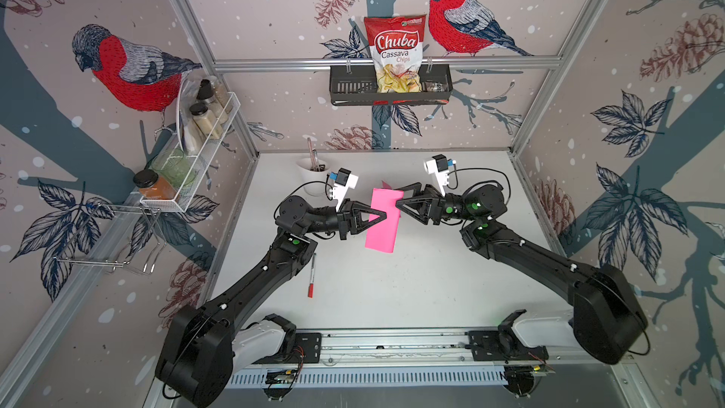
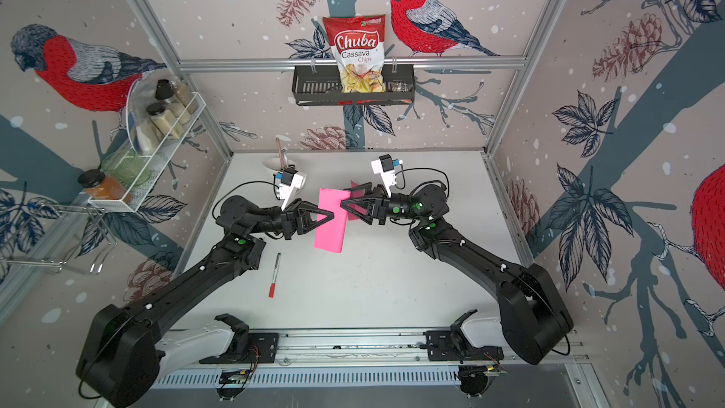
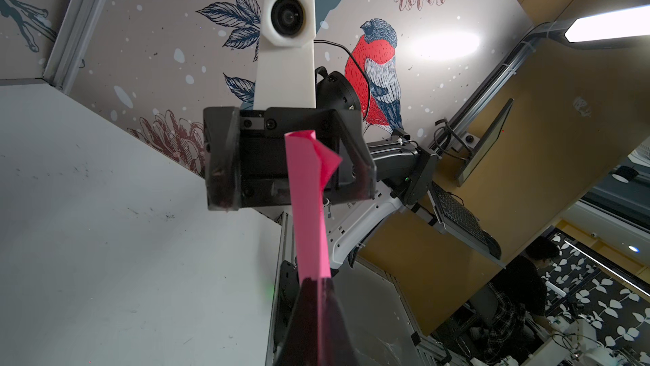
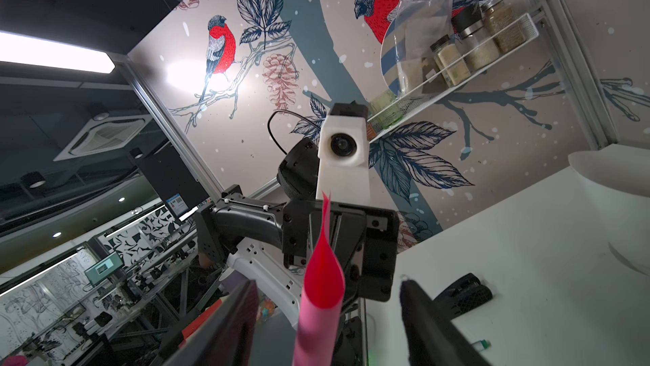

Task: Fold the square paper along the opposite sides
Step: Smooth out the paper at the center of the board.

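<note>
While it is held clear of the white table (image 1: 392,296), the loosely doubled pink paper (image 1: 380,231) is pinched at its 9 o'clock edge by the left gripper (image 3: 316,285); at 2 o'clock, the right gripper (image 4: 329,281) has its jaws apart on either side of the sheet. A red marker (image 1: 312,274) lies at 7 o'clock.
</note>
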